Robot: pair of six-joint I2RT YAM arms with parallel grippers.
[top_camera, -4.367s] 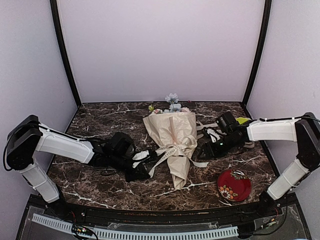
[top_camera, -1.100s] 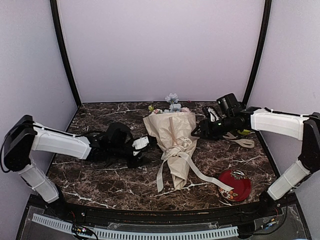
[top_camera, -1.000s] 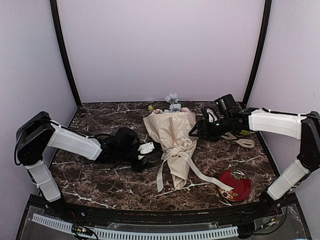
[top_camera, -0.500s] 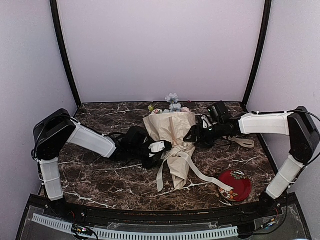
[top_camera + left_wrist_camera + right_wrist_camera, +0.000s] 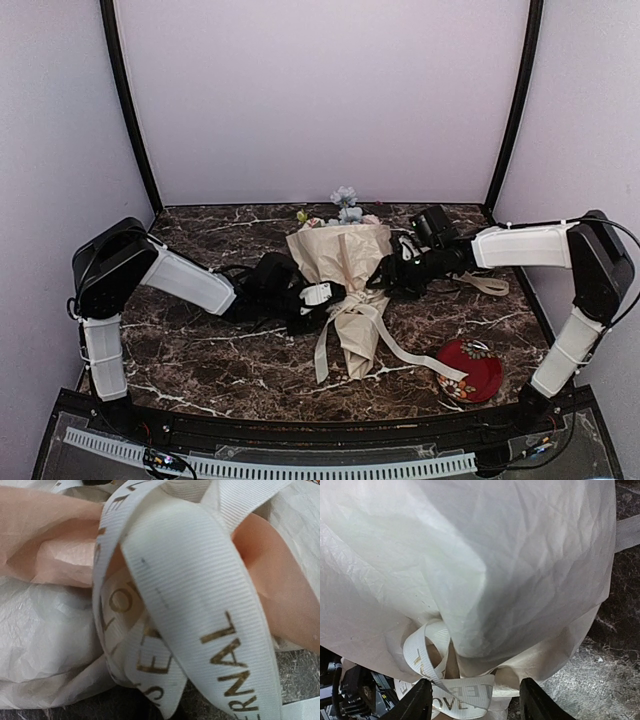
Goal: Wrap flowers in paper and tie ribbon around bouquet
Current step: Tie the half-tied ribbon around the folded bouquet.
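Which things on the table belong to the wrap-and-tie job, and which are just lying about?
Job: bouquet; its paper cone; flowers at the far end; ribbon looped round its middle.
Lying about: red floral dish, near right.

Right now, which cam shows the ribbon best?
Left wrist: the ribbon fills the frame, gold lettering legible. Right wrist shows only one loop against the paper; top external shows the whole wrap and tails, but small.

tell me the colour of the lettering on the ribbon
Gold on the ribbon; clearest in left wrist view.
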